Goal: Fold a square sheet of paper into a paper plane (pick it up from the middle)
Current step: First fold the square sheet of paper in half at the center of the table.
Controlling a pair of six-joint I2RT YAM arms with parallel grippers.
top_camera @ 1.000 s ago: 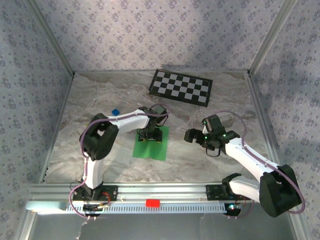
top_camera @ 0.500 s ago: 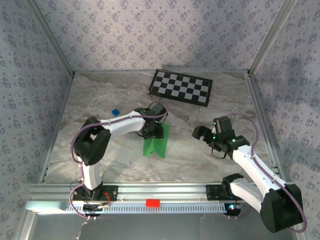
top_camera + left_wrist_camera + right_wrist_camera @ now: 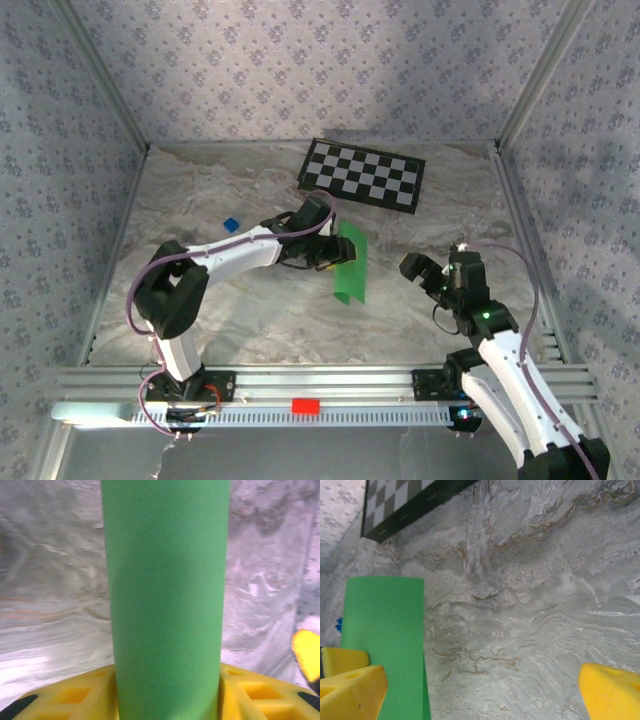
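Since the frame a second earlier, the left arm had swung to the right and lifted the thin, bright green square sheet of paper (image 3: 351, 265) from where it had lain flat on the marbled grey bench (image 3: 250, 310). The right arm had risen and shifted slightly to the right.

Findings at this moment:

1. The left pincer (image 3: 322, 256) was clamped on the sheet at about its middle. In the left wrist view the paper (image 3: 167, 605) rose from between the yellow fingers (image 3: 75, 696) as a rounded green column.
2. The right pincer (image 3: 432, 270) stood wide apart and empty, well clear of the sheet. Its wrist view showed the paper (image 3: 385, 630) off to the left.
3. The sheet was near the middle of the bench, short of the black-and-white checkerboard (image 3: 362, 172). I could not tell whether its lower edge touched the bench.

Handling, in my judgement: the sheet was very light and limp. It bowed over the grip and would crease at any hard pinch, and it could slip between smooth pads. The middle was the proper place to hold it, with the second pincer taking an edge.

Orientation: from above the sheet showed as a narrow strip. Its long axis ran from far to near, almost straight.
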